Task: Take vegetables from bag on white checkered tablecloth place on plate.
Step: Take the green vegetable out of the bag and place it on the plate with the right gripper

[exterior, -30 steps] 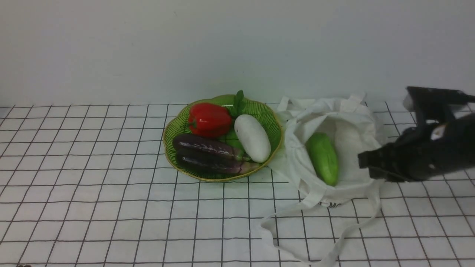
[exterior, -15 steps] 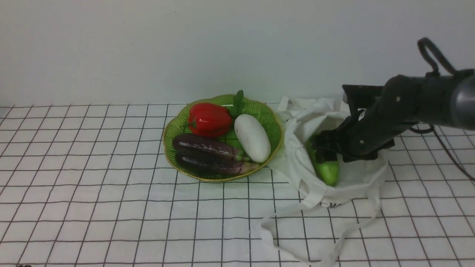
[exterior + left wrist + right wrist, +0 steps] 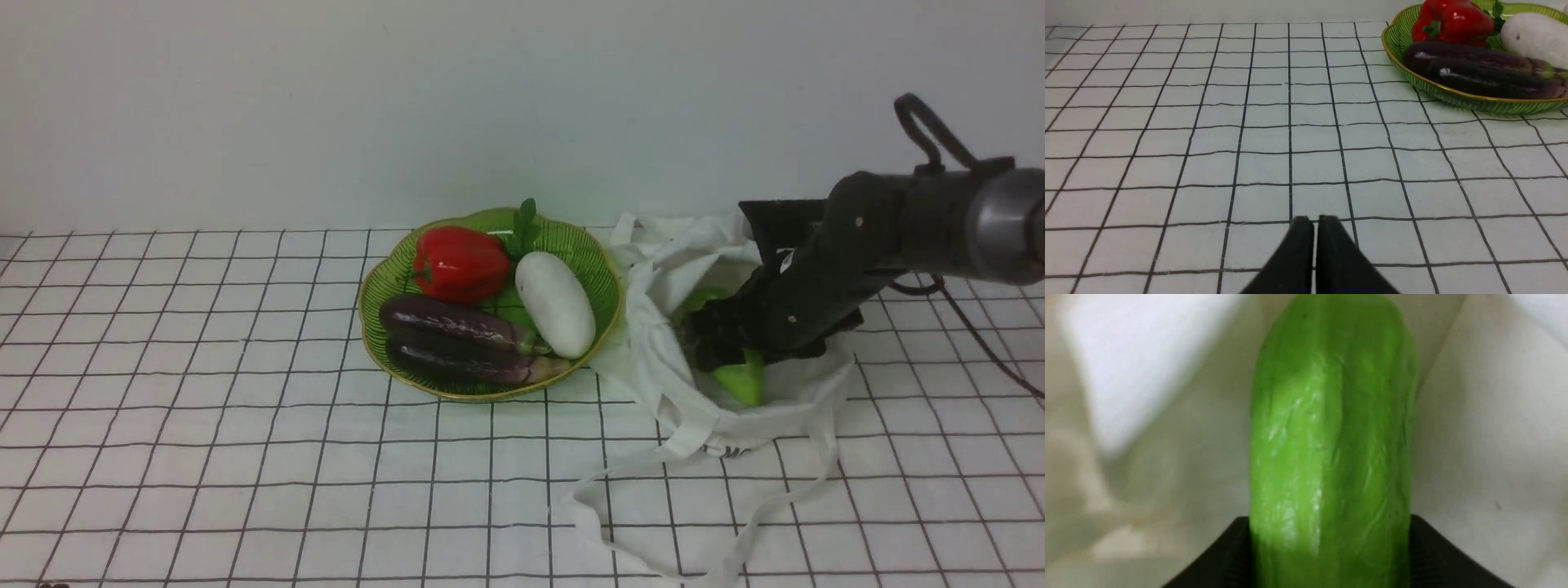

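Note:
The light-green cucumber-like vegetable (image 3: 741, 382) lies inside the open white bag (image 3: 653, 359) on the checkered tablecloth (image 3: 245, 449). My right gripper (image 3: 718, 343) is inside the bag's mouth and hides the vegetable's middle. In the right wrist view the vegetable (image 3: 1331, 437) fills the space between the two black fingers (image 3: 1437, 555), which press on both its sides. The green plate (image 3: 392, 282) stands left of the bag. My left gripper (image 3: 1314, 222) is shut and empty, low over bare tablecloth, out of the front view.
The plate holds a red pepper (image 3: 459, 263), a white oblong vegetable (image 3: 555, 304), two dark eggplants (image 3: 457, 339) and some green leaves. The bag's long straps (image 3: 620, 490) trail toward the front edge. A white wall stands behind the table.
My right arm swung in from the right and reached into the bag. Its fingers closed on the green vegetable, which has shifted and tilted slightly.

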Controlling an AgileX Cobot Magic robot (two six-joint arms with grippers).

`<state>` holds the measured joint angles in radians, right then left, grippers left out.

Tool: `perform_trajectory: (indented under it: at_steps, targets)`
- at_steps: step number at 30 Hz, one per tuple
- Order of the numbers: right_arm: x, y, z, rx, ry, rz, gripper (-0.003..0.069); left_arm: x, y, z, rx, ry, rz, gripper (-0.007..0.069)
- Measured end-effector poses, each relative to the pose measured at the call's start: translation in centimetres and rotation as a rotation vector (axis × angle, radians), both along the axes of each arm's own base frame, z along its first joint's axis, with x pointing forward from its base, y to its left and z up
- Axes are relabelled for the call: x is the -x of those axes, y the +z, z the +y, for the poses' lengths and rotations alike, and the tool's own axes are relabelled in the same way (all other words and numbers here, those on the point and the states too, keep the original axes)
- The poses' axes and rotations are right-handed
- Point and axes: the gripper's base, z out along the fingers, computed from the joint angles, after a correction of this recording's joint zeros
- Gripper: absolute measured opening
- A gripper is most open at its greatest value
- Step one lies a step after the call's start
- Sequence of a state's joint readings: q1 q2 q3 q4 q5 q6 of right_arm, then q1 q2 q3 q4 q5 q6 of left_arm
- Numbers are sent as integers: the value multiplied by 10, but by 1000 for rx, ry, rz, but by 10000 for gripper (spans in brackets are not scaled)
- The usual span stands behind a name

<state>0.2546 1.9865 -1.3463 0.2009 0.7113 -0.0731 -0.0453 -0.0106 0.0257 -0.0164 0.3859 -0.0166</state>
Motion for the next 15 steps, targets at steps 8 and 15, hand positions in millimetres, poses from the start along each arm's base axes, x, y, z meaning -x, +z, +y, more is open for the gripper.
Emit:
perform_trajectory:
  at_steps: [8,15]
  targets:
    - [53,104,-11,-12,48,22,401,0,0,0,0,0,0,-8]
    - [58,146,12,-229,77,-224,401,0,0,0,0,0,0,-8]
